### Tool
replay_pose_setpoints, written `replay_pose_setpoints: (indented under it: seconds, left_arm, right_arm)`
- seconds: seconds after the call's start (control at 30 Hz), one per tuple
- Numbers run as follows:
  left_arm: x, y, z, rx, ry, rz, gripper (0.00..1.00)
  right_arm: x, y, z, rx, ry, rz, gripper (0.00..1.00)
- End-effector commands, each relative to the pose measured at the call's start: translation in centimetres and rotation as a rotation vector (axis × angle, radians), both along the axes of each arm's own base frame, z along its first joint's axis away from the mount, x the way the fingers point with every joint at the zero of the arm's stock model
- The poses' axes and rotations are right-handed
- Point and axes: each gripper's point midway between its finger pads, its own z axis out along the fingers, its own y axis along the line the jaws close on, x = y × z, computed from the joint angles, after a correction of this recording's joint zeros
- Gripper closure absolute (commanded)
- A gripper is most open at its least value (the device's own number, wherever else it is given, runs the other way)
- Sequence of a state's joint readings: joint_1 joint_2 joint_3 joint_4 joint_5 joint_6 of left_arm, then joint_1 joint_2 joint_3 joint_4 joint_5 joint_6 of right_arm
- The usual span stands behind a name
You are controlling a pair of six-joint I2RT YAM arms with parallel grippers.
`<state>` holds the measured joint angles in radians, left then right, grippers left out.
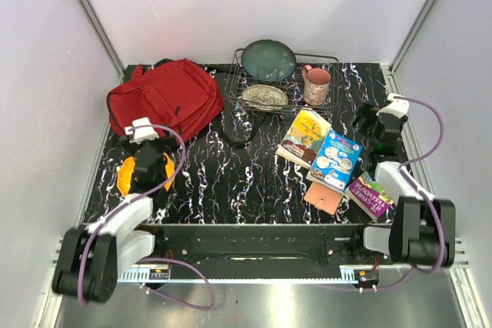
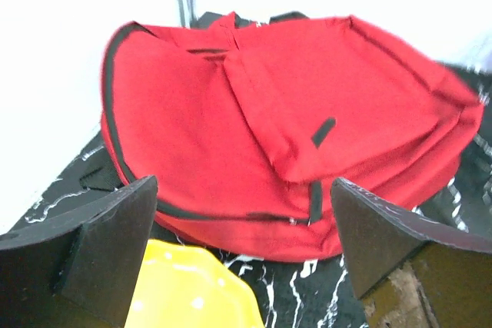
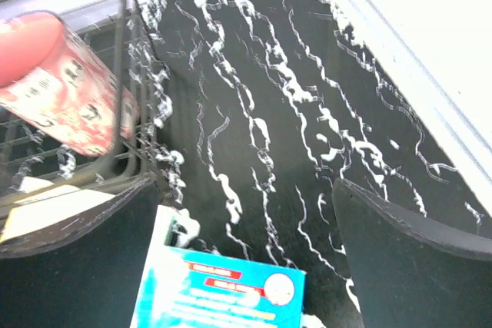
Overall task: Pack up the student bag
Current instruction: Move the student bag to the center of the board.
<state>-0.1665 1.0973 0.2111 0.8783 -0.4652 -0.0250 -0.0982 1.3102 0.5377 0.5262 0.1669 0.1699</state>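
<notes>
The student bag (image 1: 165, 97) is a soft red backpack with black zipper trim, lying flat at the back left of the table. In the left wrist view the student bag (image 2: 292, 128) fills the frame just beyond the fingers, its zipper shut along the near edge. My left gripper (image 1: 143, 134) hovers at the bag's near edge; the left gripper (image 2: 244, 190) is open and holds nothing. My right gripper (image 1: 369, 127) is at the right side, beside the books. The right gripper (image 3: 246, 190) is open over bare table, with nothing between its fingers.
A yellow plate (image 1: 127, 176) lies under the left arm. Four books lie right of centre: yellow (image 1: 305, 136), blue (image 1: 336, 159), pink (image 1: 324, 196), purple (image 1: 369, 195). A wire rack (image 1: 246, 74) at the back holds two plates and a pink mug (image 1: 316, 84).
</notes>
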Motion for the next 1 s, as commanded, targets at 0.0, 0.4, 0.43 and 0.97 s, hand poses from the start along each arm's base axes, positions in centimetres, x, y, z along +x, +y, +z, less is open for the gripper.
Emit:
replay_pose_setpoints:
  seconds: [0.0,0.4,0.43,0.97]
  left_arm:
    - [-1.8,1.6,4.8,-0.17,0.046,0.149,0.01]
    - [-8.8,1.1,9.2,-0.521,0.067,0.177,0.01]
    - [-9.0,0.9,9.8,-0.515,0.061,0.156,0.01]
    - [-8.1,-2.0,7.5,-0.463,0.332,0.033,0.01]
  right_arm:
    - [-2.2,1.0,2.9,0.08,0.068,0.002,0.0]
    - [-6.2,11.3,10.4,0.457,-0.056,0.448,0.01]
    - [-6.8,12.8,10.8,0.506,-0.043,0.525,0.0]
    - [-8.9,28.4,10.4,0.625,0.187,0.873,0.0]
